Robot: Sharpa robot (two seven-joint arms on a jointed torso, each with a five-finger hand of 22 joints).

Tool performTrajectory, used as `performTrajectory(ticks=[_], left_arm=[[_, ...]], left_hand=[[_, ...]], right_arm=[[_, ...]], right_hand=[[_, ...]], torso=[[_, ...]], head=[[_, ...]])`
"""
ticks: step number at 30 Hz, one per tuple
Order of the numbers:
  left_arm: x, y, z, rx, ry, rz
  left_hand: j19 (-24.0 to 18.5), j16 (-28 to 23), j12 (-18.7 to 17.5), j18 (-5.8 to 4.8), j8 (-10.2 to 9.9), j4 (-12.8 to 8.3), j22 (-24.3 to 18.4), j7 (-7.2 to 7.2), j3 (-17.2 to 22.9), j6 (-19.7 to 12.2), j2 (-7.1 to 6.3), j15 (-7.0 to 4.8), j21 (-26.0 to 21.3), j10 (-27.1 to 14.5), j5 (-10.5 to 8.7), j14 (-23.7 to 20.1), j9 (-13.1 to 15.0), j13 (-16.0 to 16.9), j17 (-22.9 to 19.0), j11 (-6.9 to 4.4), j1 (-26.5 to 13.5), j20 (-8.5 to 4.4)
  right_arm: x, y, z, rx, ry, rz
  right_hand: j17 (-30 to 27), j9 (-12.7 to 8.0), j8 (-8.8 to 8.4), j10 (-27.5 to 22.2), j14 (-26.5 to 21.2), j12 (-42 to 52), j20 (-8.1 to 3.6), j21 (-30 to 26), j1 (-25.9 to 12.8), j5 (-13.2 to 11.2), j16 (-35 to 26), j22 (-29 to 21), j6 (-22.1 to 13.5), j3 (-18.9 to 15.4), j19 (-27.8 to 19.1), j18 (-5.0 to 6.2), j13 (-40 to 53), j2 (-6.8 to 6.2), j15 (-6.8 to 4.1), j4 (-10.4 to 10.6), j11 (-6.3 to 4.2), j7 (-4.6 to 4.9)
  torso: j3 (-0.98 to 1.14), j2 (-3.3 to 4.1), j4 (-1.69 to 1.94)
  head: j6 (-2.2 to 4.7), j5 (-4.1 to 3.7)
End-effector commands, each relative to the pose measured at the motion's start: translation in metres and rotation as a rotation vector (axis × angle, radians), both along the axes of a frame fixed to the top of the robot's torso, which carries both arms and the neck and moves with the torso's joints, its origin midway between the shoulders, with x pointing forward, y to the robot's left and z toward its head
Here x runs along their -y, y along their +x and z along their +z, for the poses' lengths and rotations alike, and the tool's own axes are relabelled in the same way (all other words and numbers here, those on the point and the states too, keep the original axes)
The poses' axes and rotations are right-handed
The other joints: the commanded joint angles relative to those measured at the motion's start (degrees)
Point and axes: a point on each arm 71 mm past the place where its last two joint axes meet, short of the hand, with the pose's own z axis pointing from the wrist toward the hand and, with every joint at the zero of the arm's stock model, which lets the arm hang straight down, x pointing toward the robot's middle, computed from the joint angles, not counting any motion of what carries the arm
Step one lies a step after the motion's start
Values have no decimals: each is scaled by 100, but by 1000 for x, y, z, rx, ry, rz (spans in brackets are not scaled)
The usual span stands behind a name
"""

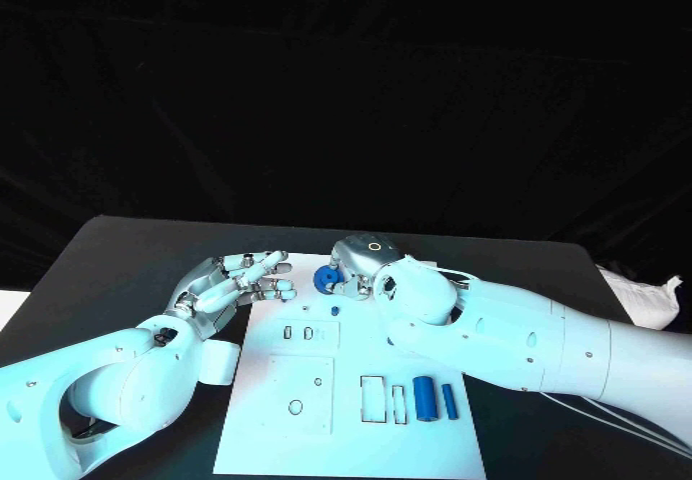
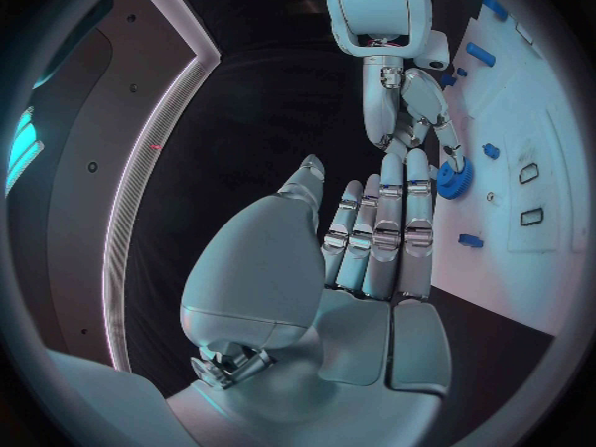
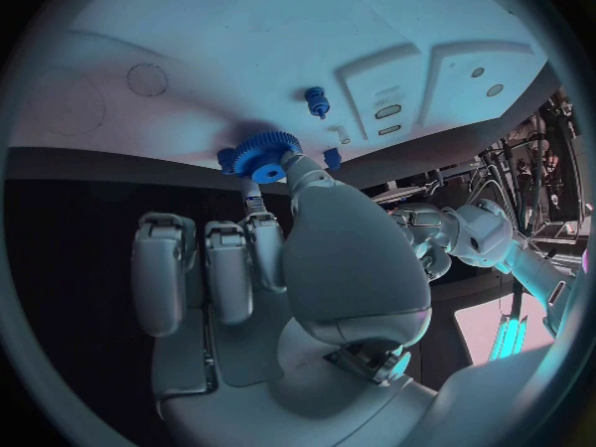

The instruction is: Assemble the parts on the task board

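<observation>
The white task board (image 1: 346, 410) lies mid-table. My right hand (image 1: 369, 262) hovers over its far edge and pinches a blue gear (image 1: 329, 279) between thumb and a finger; the right wrist view shows the gear (image 3: 263, 155) at the fingertips, just above the board (image 3: 223, 40). My left hand (image 1: 238, 285) is beside the board's far left corner, fingers stretched out and holding nothing. From the left wrist view, the left hand (image 2: 378, 238) points toward the gear (image 2: 451, 179) and the right hand (image 2: 416, 109). A small blue peg (image 1: 335, 311) stands on the board near the gear.
A blue cylinder (image 1: 424, 397) and a thinner blue bar (image 1: 449, 401) lie on the board's near right, beside rectangular slots (image 1: 374, 397). A white crumpled cloth (image 1: 642, 292) sits at the table's right edge. Small blue pieces (image 3: 318, 100) stand on the board by two oval slots.
</observation>
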Motion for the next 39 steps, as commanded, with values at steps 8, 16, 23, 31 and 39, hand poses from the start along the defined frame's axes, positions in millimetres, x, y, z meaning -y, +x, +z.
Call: performTrajectory(ticks=[8, 16, 23, 31, 39], left_arm=[[3, -1, 1, 3, -13, -24], [3, -1, 1, 2, -13, -26], [2, -1, 1, 0, -11, -24], [2, -1, 1, -2, -10, -23], [2, -1, 1, -5, -8, -23]], left_hand=[[10, -30, -32, 56, -27, -40, 0, 28, 0, -4, 19, 38, 22, -16, -19, 14, -8, -8, 5, 9, 52, 23], [10, -30, -32, 56, -27, -40, 0, 28, 0, -4, 19, 38, 22, -16, -19, 14, -8, -8, 5, 9, 52, 23], [8, -36, -32, 56, -27, -45, -1, 29, 2, -5, 21, 39, 22, -18, -19, 11, -8, -8, 8, 9, 54, 24], [3, -46, -36, 55, -33, -60, -2, 41, 9, -22, 26, 42, 23, -35, -18, 7, -10, -10, 16, 17, 62, 25], [-2, -59, -37, 55, -34, -88, -2, 51, 26, -41, 41, 46, 26, -54, -17, 7, -11, -10, 29, 24, 85, 27]], right_arm=[[1, 2, -2, 15, -20, -53], [1, 2, -4, -13, -24, -43], [4, 2, -5, -40, -4, -27], [6, 5, -13, -158, 45, -23], [9, 9, -16, -185, 72, -40]], right_hand=[[945, -62, -218, 34, 500, -209, 76, 15, -294, -547, -41, 87, -325, -49, 28, -110, 565, -169, 68, 132, 111, 103], [909, -126, -211, -52, 491, -388, 158, -4, -836, -899, -67, 58, -639, -234, 2, -101, 478, -485, 149, 436, 201, 194], [960, -108, -177, -16, 503, -319, 167, 26, -924, -723, -40, 122, -561, -278, 29, -112, 537, -356, 147, 422, 192, 178], [1025, -98, -185, 32, 518, -225, 152, 63, -1099, -613, -5, 194, -498, -280, 58, -126, 613, -91, 130, 413, 175, 158], [1035, -105, -201, 34, 520, -219, 152, 66, -1109, -556, 1, 199, -520, -281, 59, -127, 623, -42, 133, 393, 179, 164]], torso=[[1, 3, 2], [3, 2, 6], [0, 1, 8], [1, 2, 4], [-1, 0, 13]], head=[[10, -32], [2, -26], [-9, -21], [-19, -20], [-37, -18]])
